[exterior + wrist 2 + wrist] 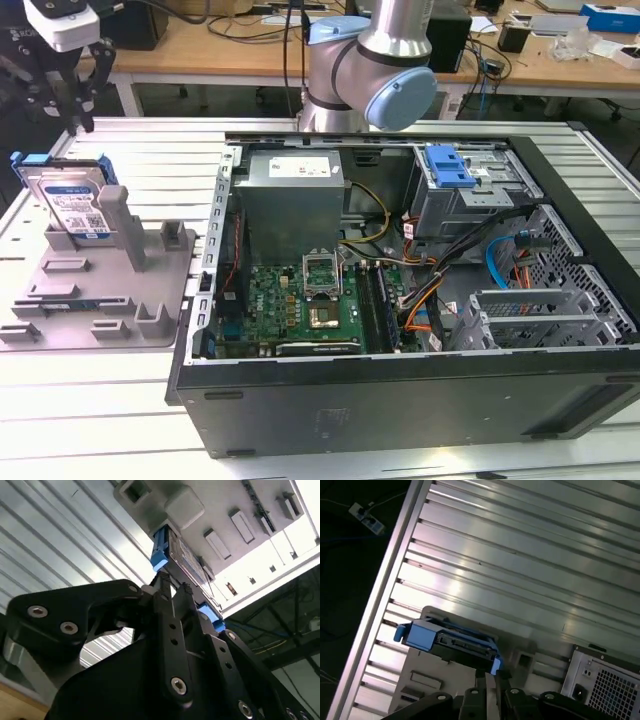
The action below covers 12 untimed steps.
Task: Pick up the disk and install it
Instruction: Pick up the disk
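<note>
The disk (72, 202) stands on edge in the grey fixture (120, 300) at the exterior view's left, its white and blue label facing forward and a blue bracket round its edges. My gripper (78, 115) hangs above it, apart from it, with its black fingers drawn together and nothing between them. In both wrist views the fingertips sit just short of the disk's upper edge: the gripper (173, 587) points at the disk (186, 562), and the gripper (494, 676) lies close beside the disk (455, 642) and its blue bracket.
An open computer case (400, 385) lies on the ribbed metal table (120, 150) to the exterior view's right of the fixture, with motherboard, cables and a drive cage with a blue latch (450, 165). The arm's base (370, 70) stands behind the case. Desks with clutter line the back.
</note>
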Motion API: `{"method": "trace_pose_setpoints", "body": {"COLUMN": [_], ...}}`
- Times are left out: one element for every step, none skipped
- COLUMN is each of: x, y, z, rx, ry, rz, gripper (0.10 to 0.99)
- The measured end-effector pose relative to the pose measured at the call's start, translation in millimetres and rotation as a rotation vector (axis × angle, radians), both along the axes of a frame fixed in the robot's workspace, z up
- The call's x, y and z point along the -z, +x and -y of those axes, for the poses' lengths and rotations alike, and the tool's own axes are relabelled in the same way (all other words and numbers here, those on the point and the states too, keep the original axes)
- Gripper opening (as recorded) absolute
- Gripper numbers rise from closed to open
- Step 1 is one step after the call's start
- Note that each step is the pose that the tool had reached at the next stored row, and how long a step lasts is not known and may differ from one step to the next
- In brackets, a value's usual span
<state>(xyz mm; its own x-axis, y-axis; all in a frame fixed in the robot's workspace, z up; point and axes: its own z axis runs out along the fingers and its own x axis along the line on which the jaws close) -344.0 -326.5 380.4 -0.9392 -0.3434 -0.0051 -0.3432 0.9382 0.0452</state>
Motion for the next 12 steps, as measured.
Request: {"method": "trace_pose_setpoints", "body": {"x": [0.0,0.0,0.0,0.0,0.0,0.1,0.1,0.1,0.1,0.1,0.1,0.1], "y": [0.0,0.0,0.0,0.0,0.0,0.0,0.0,0.0,0.0,0.0,0.0,0.0], "z": [0.0,0.0,0.0,0.0,0.0,0.0,0.0,0.0,0.0,0.0,0.0,0.0], "rx": [-0.016,-0.030,-0.047,-0.059,-0.079,-0.093,-0.106,-0.132,-0.165,-0.183,-0.210,-0.239], "ry": [0.000,0.000,0.000,0.000,0.000,0.000,0.001,0.001,0.001,0.001,0.001,0.001], "rz": [-0.0002,-0.0005,-0.0008,-0.0009,-0.0009,-0.0008,-0.0008,-0.0008,-0.0008,-0.0009,-0.0009,-0.0009], "gripper": [0.294,0.357,0.357,0.416,0.482,0.482,0.482,0.482,0.482,0.482,0.482,0.482]}}
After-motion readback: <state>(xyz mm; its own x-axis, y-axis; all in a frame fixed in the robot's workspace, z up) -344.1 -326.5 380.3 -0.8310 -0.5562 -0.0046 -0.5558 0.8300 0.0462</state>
